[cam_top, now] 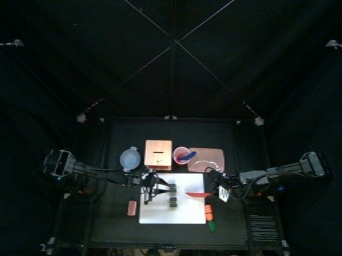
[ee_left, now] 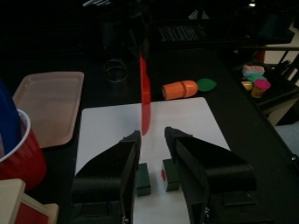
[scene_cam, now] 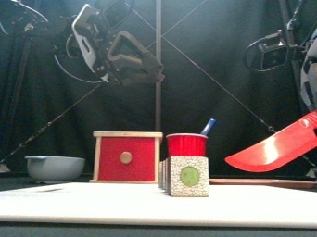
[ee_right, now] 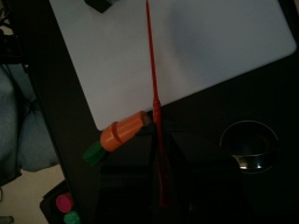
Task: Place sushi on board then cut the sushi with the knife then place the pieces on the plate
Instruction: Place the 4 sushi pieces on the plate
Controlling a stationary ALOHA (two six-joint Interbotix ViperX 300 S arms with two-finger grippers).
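The white board lies at the table's front middle. On it stand dark green sushi pieces, one with a green centre near the front. My left gripper hangs high above them, open, with nothing between its fingers. From the right, my right gripper is shut on the red knife, which is raised over the board's right side with its blade slanting down toward the sushi. The wrist views show the blade edge-on. The pink tray lies at the back right.
A wooden box with a red drawer front stands behind the board, and the blue-grey bowl is left of it. The red cup holds a blue knife. An orange toy carrot lies off the board's right edge.
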